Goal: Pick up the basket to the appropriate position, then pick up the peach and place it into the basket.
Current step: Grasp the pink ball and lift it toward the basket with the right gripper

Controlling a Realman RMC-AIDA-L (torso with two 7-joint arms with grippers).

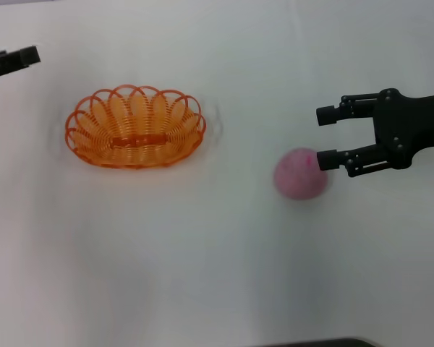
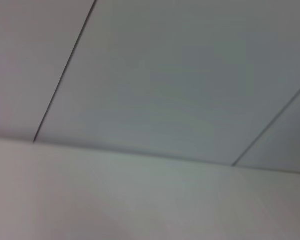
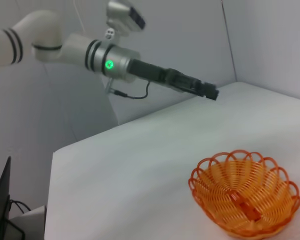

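Note:
The orange openwork basket [image 1: 135, 128] stands upright and empty on the white table, left of centre; it also shows in the right wrist view [image 3: 245, 200]. The pink peach [image 1: 300, 174] lies on the table to the right of it, well apart. My right gripper [image 1: 324, 137] is open and empty at the peach's right side. Its near fingertip [image 1: 327, 159] overlaps the peach's upper right edge, and the peach is not between the jaws. My left gripper [image 1: 14, 61] is at the far left, away from the basket, and shows in the right wrist view [image 3: 207, 91] raised above the table.
The white table [image 1: 202, 275] spreads around both things. Its far edge [image 3: 52, 155] borders a grey wall. A dark strip [image 1: 318, 343] lies at the near edge. The left wrist view shows only wall panels [image 2: 165, 75] and a pale surface.

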